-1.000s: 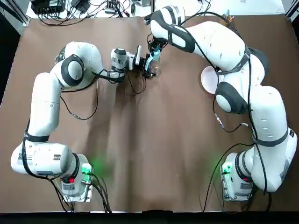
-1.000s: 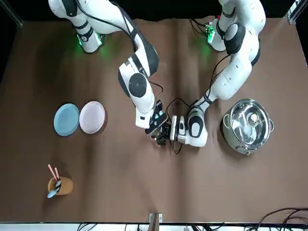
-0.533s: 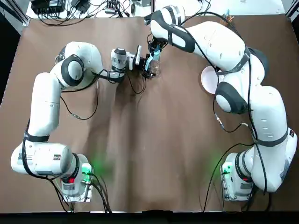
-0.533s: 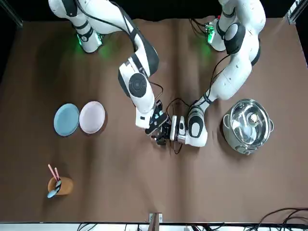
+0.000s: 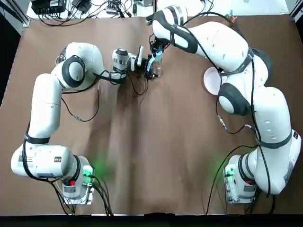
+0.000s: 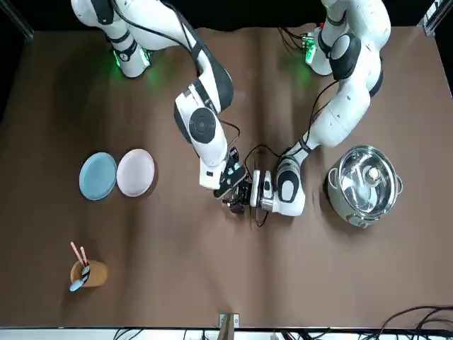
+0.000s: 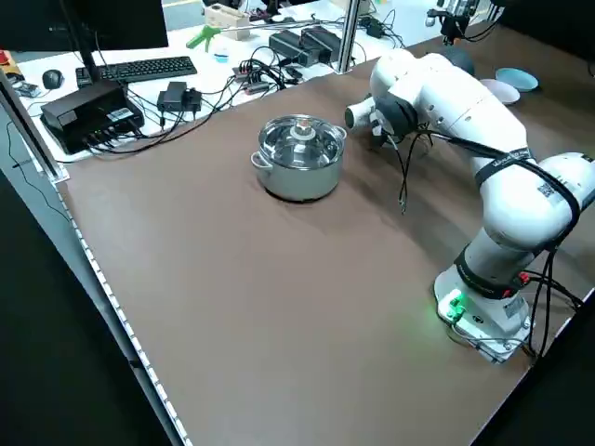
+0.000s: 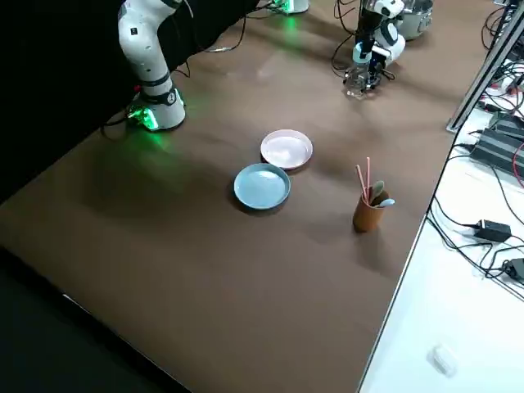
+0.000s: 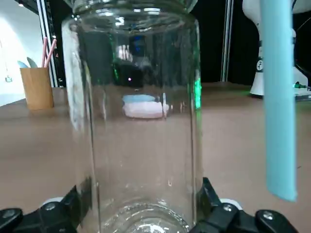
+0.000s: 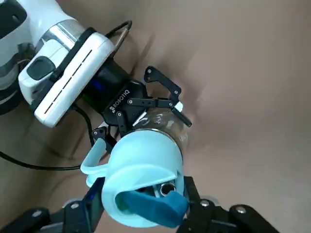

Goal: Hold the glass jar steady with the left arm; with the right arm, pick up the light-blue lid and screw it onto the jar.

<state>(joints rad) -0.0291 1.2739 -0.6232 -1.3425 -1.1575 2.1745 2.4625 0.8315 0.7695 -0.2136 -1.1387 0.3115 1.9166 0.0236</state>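
The clear glass jar (image 9: 138, 121) stands upright on the brown table, and my left gripper (image 9: 141, 213) is shut on its lower body from the side. In the top view the jar (image 5: 156, 71) is at the far middle, with the left gripper (image 5: 148, 67) beside it. My right gripper (image 10: 141, 206) is shut on the light-blue lid (image 10: 141, 167) and holds it on the jar's mouth. The lid's light-blue strap (image 9: 279, 97) hangs beside the jar. In the left wrist view the jar's mouth is out of view. The right gripper (image 6: 230, 177) comes down from above.
A steel pot with a lid (image 6: 364, 185) stands on the left arm's side of the jar. A pink plate (image 6: 134, 172) and a blue plate (image 6: 98, 176) lie on the right arm's side. A brown cup with utensils (image 6: 86, 271) stands near the far edge.
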